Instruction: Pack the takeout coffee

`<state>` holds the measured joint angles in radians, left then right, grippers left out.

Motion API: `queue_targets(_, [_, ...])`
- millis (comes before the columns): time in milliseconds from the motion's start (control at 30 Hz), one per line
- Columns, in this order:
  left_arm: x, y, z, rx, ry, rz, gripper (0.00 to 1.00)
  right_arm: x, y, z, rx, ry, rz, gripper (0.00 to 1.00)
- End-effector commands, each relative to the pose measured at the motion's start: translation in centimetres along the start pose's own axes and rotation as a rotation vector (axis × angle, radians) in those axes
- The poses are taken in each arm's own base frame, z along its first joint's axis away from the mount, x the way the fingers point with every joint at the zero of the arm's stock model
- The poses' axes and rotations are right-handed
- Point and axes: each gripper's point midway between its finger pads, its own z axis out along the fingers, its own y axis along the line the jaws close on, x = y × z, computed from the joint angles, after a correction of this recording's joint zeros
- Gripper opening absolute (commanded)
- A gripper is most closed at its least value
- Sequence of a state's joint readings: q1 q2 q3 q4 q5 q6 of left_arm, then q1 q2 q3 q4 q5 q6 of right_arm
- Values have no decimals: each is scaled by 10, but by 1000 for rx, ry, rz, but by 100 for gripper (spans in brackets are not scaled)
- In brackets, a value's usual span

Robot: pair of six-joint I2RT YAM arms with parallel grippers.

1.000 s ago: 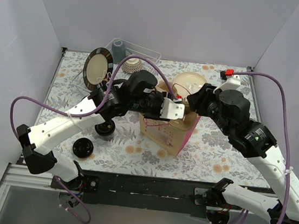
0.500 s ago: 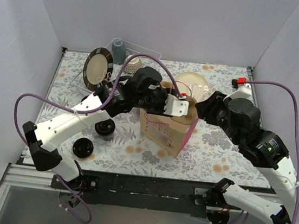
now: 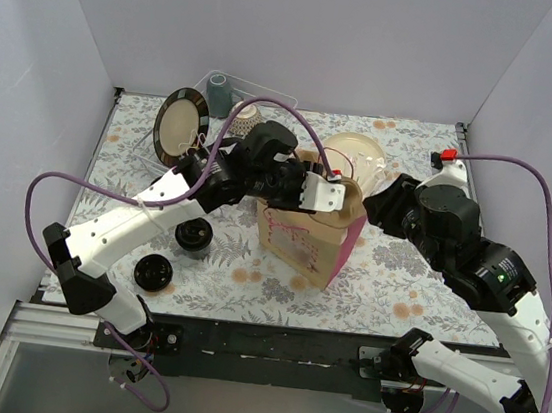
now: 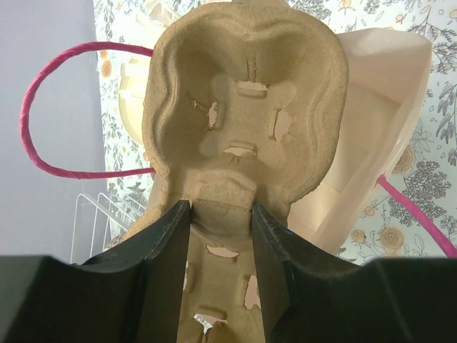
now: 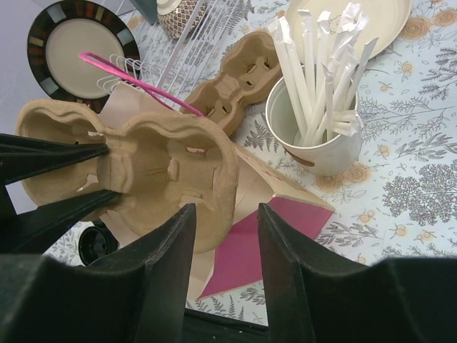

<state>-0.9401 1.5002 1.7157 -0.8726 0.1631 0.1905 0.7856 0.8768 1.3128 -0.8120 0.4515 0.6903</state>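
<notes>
Near the front edge of the table (image 3: 396,292), toward the left, lies a round black lid (image 3: 153,273). A bit farther back stands a takeout coffee (image 3: 193,234). From above only its black top shows. Just to its right, in the middle of the table, stands an open paper bag (image 3: 301,245) with pink sides and pink handles.

The left gripper (image 4: 221,209) pinches a brown cup holder (image 4: 243,107) tight by its middle. It holds the cup holder over the open mouth of the bag. The right gripper (image 5: 223,214) hangs by the right side of the bag. Its two fingers are apart and hold nothing.

Behind the bag stands a white cup full of straws (image 5: 318,136). A second cup holder (image 5: 239,82) lies beside it. Toward the back edge sits a pale plate (image 3: 359,148). By the back left corner is a wire rack (image 3: 264,96) with a dark-rimmed plate (image 3: 180,124) leaning in it.
</notes>
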Motion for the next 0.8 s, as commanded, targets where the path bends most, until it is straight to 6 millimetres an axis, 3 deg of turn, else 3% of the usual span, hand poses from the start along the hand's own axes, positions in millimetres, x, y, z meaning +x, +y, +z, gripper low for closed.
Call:
queue_targets(0, [0, 15, -20, -54, -8, 4, 0, -1, -3, -1, 12, -16, 38, 48])
queue_targets(567, [6, 18, -30, -69, 5, -7, 0, 4, 1, 0, 3, 17, 65, 47])
queue_targets(767, [0, 25, -33, -79, -13, -4, 0, 29, 17, 6, -60, 137, 98, 46])
